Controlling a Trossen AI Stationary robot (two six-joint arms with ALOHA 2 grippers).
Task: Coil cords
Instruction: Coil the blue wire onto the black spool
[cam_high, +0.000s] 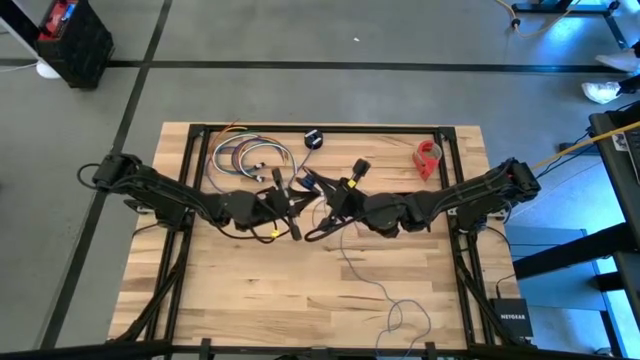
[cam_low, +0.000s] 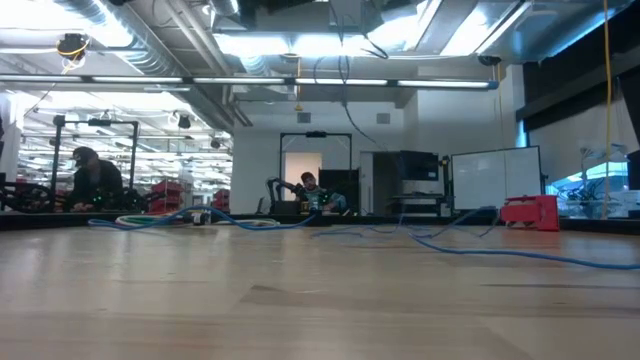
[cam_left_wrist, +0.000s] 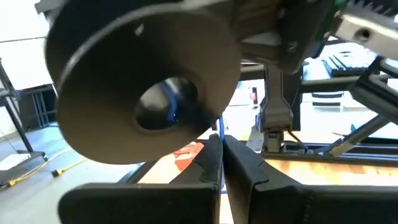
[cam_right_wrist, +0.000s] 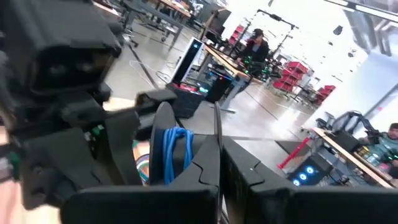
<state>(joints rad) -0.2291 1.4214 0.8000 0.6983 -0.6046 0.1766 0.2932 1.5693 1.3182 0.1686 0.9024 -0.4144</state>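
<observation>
In the right wrist view a dark spool (cam_right_wrist: 163, 127) shows edge-on, with blue cord (cam_right_wrist: 175, 155) wound between its two discs. From the left wrist view I see one disc's broad face (cam_left_wrist: 143, 81) close ahead. Both grippers meet above the table's middle. My right gripper (cam_right_wrist: 219, 158) (cam_high: 326, 196) is shut on the spool. My left gripper (cam_left_wrist: 221, 158) (cam_high: 302, 202) is shut just beside it, with a thin blue strand (cam_left_wrist: 217, 127) at its tips. The rest of the thin cord (cam_high: 368, 275) trails to the near edge and ends in loose loops (cam_high: 408, 315) on the wood. My left gripper pinches the thin strand (cam_left_wrist: 217, 129) between its two fingertips, coming level from the table's left. The strand runs up from the tips toward the spool. My right gripper pinches the rim of one spool disc (cam_right_wrist: 216, 127) between its two fingers, coming level from the table's right. The spool is lifted clear of the table, its discs standing on edge.
A bundle of thicker multicoloured cables (cam_high: 250, 155) lies at the far left. A small dark round object (cam_high: 313, 138) sits by the far edge, and a red object (cam_high: 428, 158) at the far right. Blue cord (cam_low: 480, 248) crosses the tabletop in the low view. People sit in the room beyond.
</observation>
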